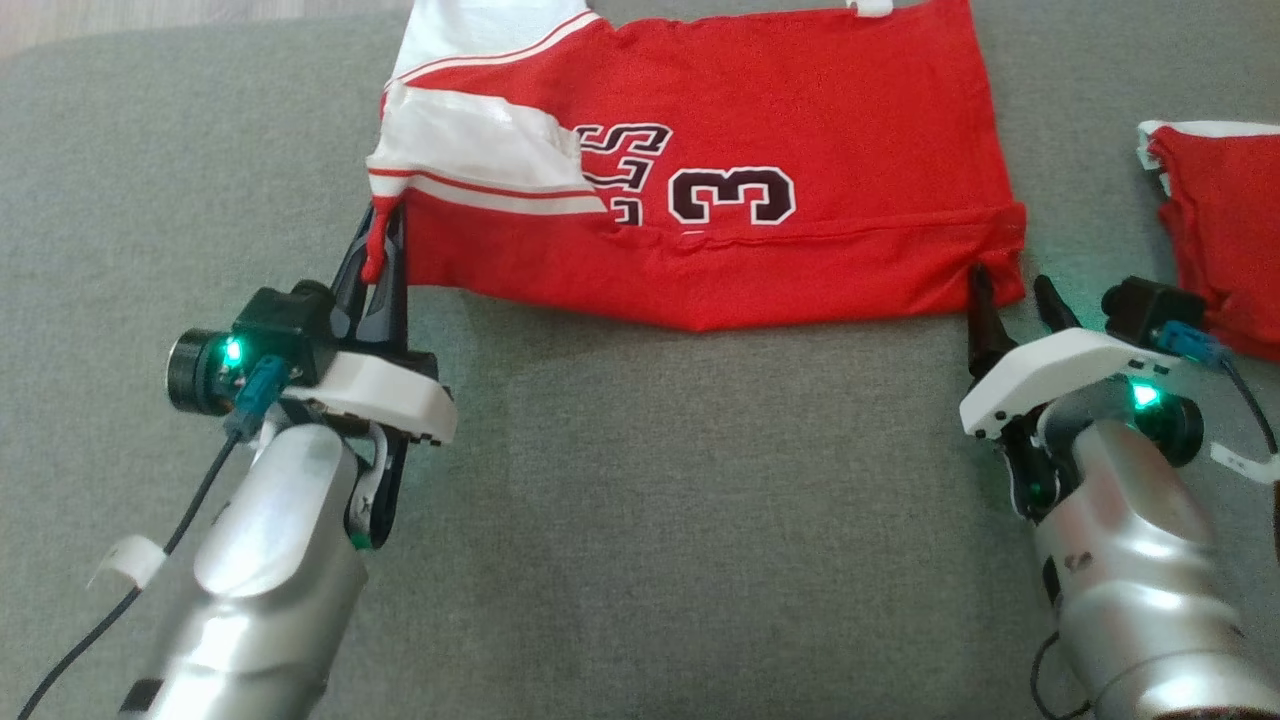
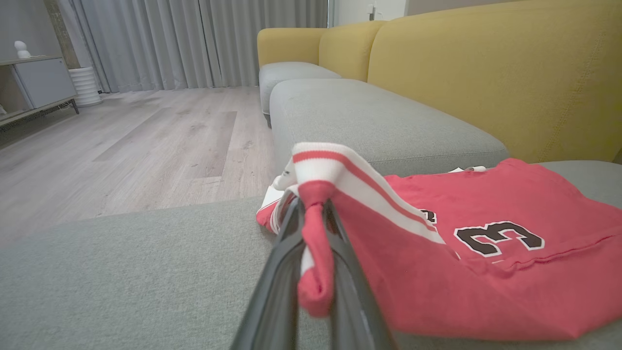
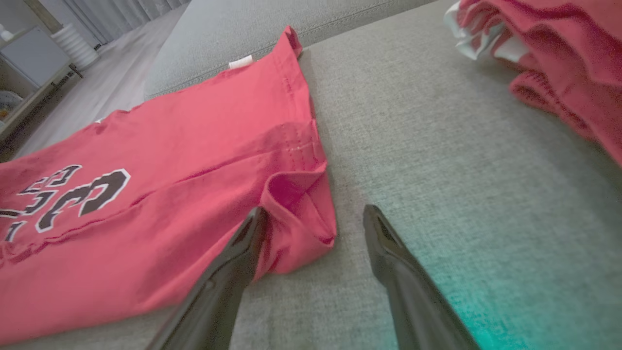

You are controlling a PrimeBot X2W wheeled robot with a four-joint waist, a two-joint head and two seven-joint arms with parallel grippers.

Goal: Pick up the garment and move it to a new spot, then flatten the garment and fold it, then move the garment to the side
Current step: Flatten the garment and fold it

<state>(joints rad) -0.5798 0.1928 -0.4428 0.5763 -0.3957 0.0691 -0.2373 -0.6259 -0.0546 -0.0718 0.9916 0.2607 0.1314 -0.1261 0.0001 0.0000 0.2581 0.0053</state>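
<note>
left gripper (image 1: 385, 228) pinching red jersey (image 1: 800, 120) sleeve edge, right gripper (image 1: 1010, 285) sitting spread, jersey corner lying just beside its left finger

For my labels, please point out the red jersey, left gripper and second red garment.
red jersey (image 1: 850, 120): head view, plain red body.
left gripper (image 1: 385, 228): head view, between its fingertips.
second red garment (image 1: 1225, 220): head view, red middle.

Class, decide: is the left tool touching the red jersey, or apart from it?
Touching. The left wrist view shows the left tool shut on a bunched corner of the red jersey.
</note>
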